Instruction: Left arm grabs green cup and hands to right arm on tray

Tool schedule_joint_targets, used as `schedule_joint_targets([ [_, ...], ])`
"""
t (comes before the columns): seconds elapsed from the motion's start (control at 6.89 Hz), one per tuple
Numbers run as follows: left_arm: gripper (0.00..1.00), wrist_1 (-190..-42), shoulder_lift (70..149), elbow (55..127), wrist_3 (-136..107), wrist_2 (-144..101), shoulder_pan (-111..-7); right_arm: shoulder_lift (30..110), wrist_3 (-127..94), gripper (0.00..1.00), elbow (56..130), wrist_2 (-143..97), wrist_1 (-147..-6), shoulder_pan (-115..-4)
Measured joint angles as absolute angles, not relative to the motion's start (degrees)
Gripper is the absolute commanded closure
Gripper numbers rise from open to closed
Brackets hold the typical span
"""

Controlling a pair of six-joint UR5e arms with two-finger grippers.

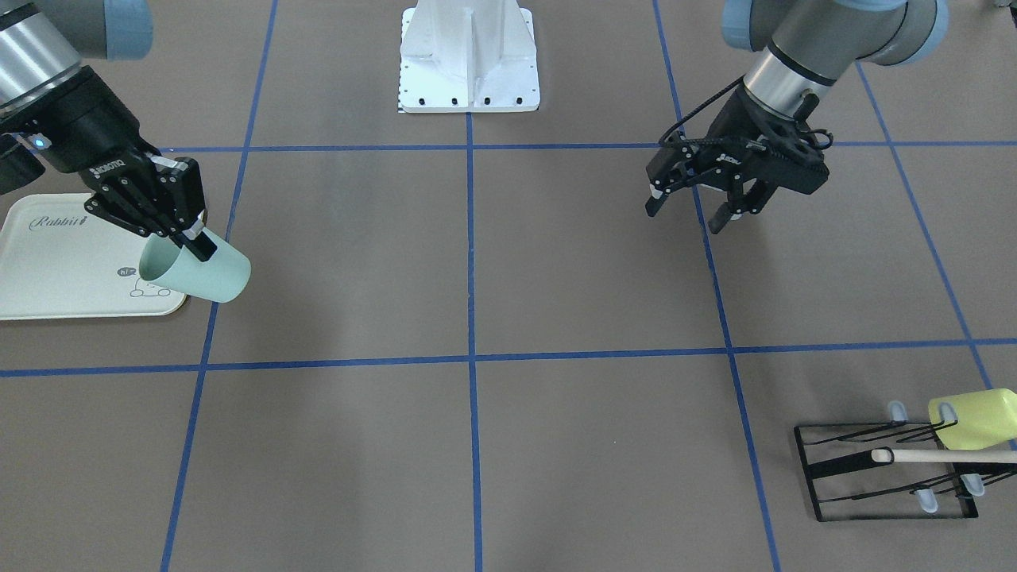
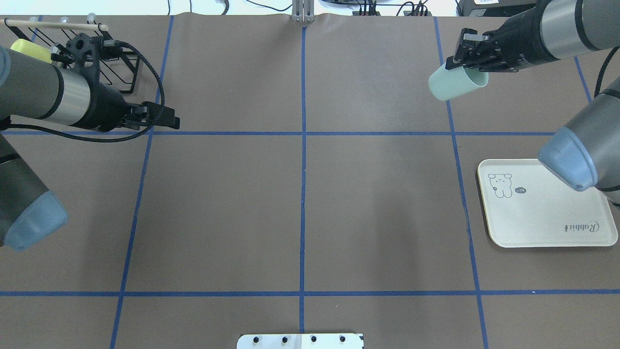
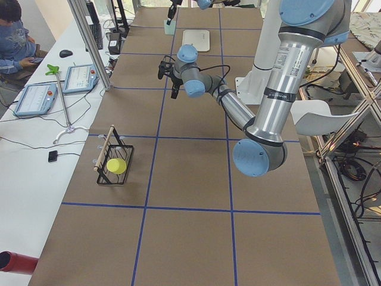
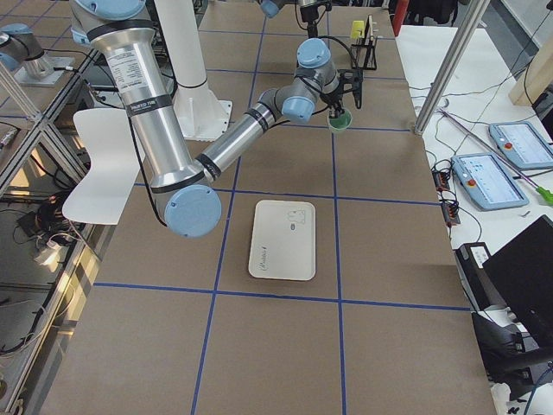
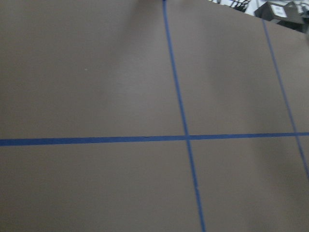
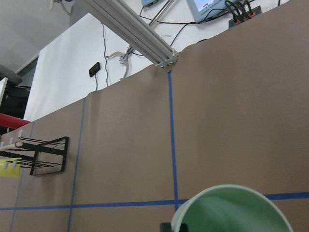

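My right gripper (image 1: 195,238) is shut on the rim of the green cup (image 1: 199,274) and holds it tilted in the air, mouth turned sideways. The overhead view shows the cup (image 2: 455,82) beyond the tray's far side, not over it. The cup's rim fills the bottom of the right wrist view (image 6: 231,210). The cream tray (image 2: 547,213) with "Rabbit" lettering lies flat and bare on the table, and shows in the front view too (image 1: 63,270). My left gripper (image 1: 687,216) is open and empty above the table on the other side; the overhead view shows it as well (image 2: 164,118).
A black wire rack (image 1: 886,477) with a wooden dowel holds a yellow-green cup (image 1: 973,417) at the far corner on my left side. The white robot base plate (image 1: 469,63) stands at the table's near edge. Blue tape lines grid the brown tabletop.
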State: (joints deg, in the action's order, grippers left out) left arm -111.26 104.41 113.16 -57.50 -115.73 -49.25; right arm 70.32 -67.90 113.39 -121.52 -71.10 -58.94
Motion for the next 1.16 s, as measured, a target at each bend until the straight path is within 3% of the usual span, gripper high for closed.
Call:
schedule_joint_targets([
  [0.44,0.0,-108.47,91.8,114.2,-37.62,-115.31,-58.62,71.27,-45.46,1.0,119.58,-121.27,-97.06,-61.23],
  [0.73,0.0,-106.26,85.25,113.21,-27.02,-116.38,-66.23,76.49,-33.64,1.0,121.7,-121.15,-101.29,-61.71],
  [1.16,0.0,-97.38,83.71,103.52,-12.79,-123.79,-77.38,81.6,-28.74,1.0,122.73,-120.98,-101.38,-61.74],
])
